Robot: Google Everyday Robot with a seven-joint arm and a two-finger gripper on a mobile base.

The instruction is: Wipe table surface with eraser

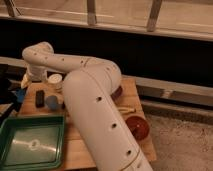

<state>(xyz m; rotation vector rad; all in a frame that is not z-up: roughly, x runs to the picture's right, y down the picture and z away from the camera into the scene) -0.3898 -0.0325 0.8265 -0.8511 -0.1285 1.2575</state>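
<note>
The light brown wooden table surface (75, 145) fills the lower left of the camera view. The eraser (40, 97), a small black block, lies on it near the far left, just beyond the green tray. My white arm runs from the bottom centre up and then left, and its wrist turns down at the table's far left corner. The gripper (29, 81) hangs there, a little behind and left of the eraser and apart from it. Most of the gripper is in view below the wrist.
A green plastic tray (50, 125) sits at the front left. A blue round thing (51, 102) and a white cup (55, 79) stand by the eraser. A blue-grey pad (19, 95) lies at the left edge. Two reddish bowls (137, 126) (118, 93) sit right of my arm.
</note>
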